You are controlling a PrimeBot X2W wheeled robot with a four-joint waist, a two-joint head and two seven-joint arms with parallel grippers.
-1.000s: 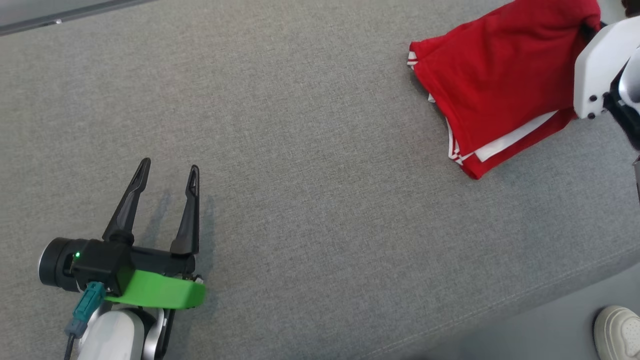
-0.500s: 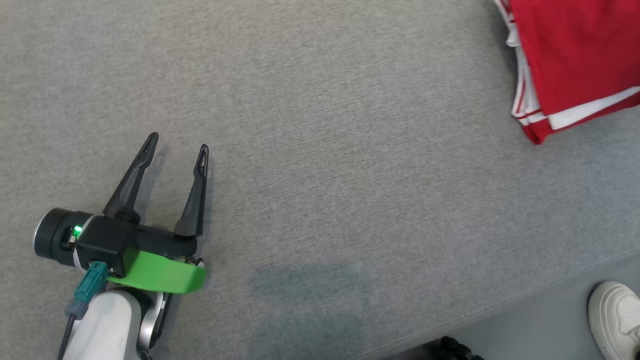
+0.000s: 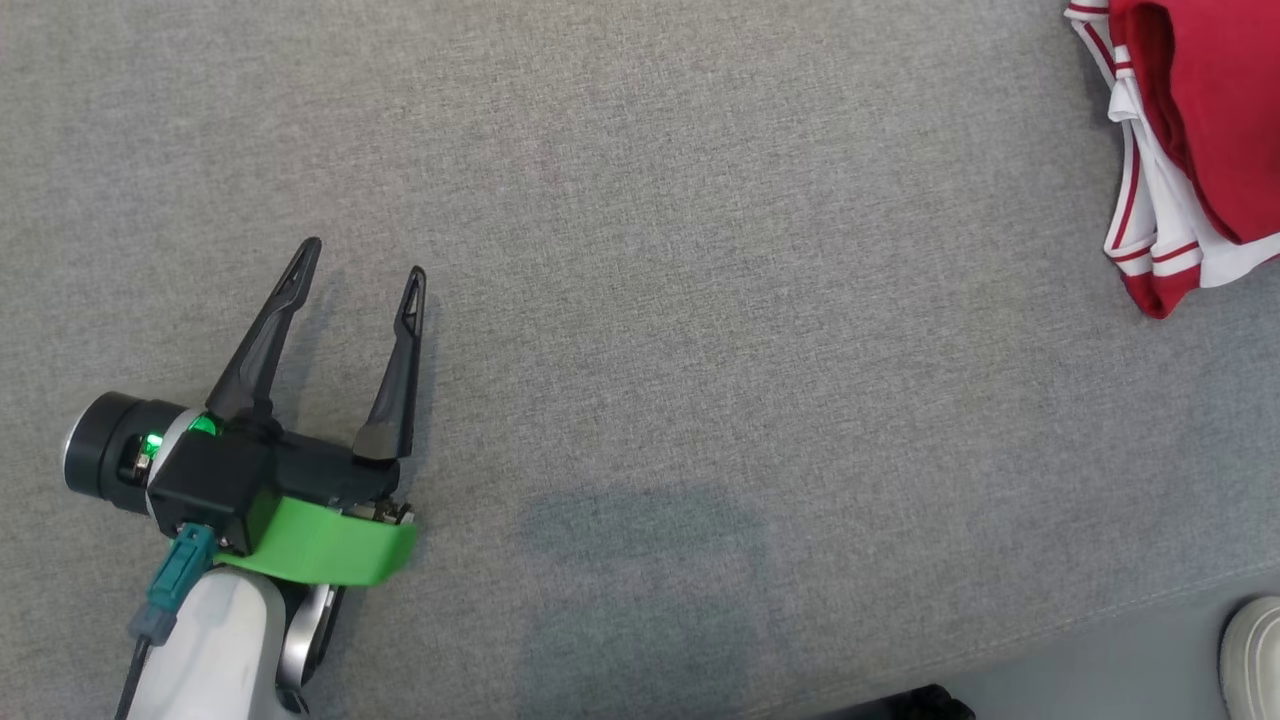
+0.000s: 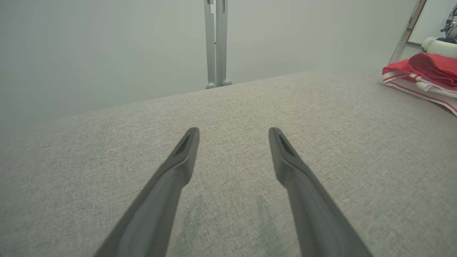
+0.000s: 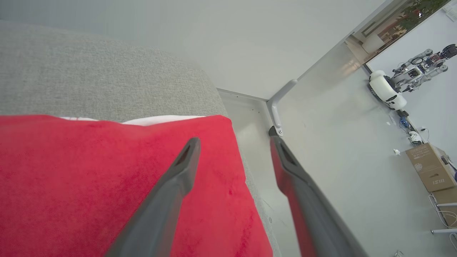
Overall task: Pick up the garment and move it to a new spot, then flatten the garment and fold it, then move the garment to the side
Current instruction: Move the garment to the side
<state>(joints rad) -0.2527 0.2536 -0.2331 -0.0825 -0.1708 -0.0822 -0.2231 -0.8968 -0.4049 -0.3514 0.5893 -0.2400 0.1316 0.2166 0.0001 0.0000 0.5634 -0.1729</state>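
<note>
Roughly near-to-far, folded garment [image 3: 1215,120]

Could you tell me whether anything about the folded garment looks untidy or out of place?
Yes: the red garment sits at the far right of the grey surface, close to its edge, and its fold is uneven, with white striped layers splaying out from under the bulging red top layer.
</note>
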